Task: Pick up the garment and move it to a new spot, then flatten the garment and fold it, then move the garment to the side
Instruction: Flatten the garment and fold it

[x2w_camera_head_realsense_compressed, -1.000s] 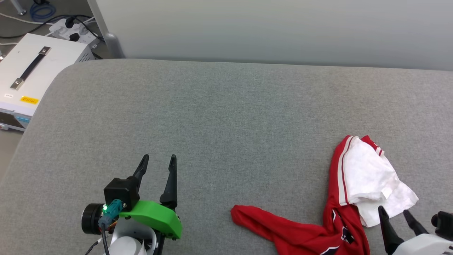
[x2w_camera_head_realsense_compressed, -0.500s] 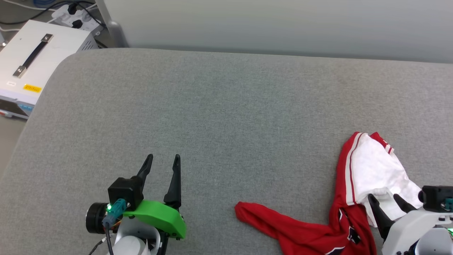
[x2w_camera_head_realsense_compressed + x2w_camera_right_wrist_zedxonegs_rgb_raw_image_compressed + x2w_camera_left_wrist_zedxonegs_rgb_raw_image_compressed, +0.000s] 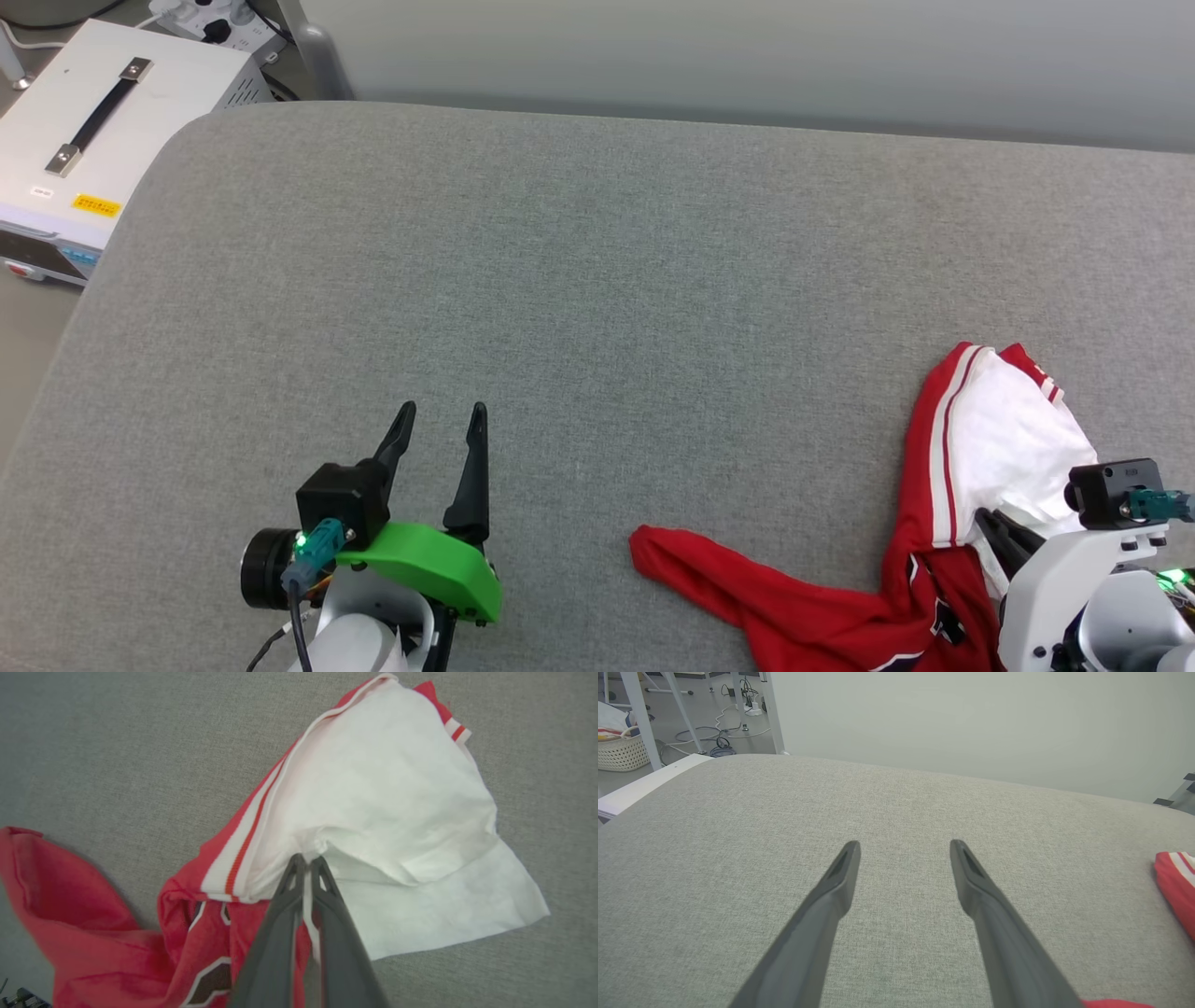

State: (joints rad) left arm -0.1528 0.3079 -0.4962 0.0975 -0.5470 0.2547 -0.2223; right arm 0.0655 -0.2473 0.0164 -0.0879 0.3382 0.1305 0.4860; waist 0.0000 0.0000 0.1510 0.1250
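- Early days here: the garment is bunched up and lying on the grey surface, so the pick-up can't be called finished yet.
- Nothing has been flattened or folded. The red body is twisted into a rope-like tail, and one white sleeve is spread open on top.
- Left to do, judging by this: the lift, the move to a new spot, the flattening, the folding and the final shift to the side. So basically everything.
- The garment is found at the surface's near right corner, with the red tail stretched along the near edge toward the middle.
- The right hand is planted right on the garment, tips dug into a crease where the white sleeve meets the striped trim. A bit of the number print can be seen just beside its fingers.
- Its fingers are drawn nearly together, and a sliver of white cloth seems to be pinched between them. It's a tight view, so that's probably a grip, not a sure thing.
- The left hand is parked over the surface's near left part, well apart from the garment, fingers spread wide with nothing held.
- A red edge of the garment is only just caught at the right of the left wrist view.
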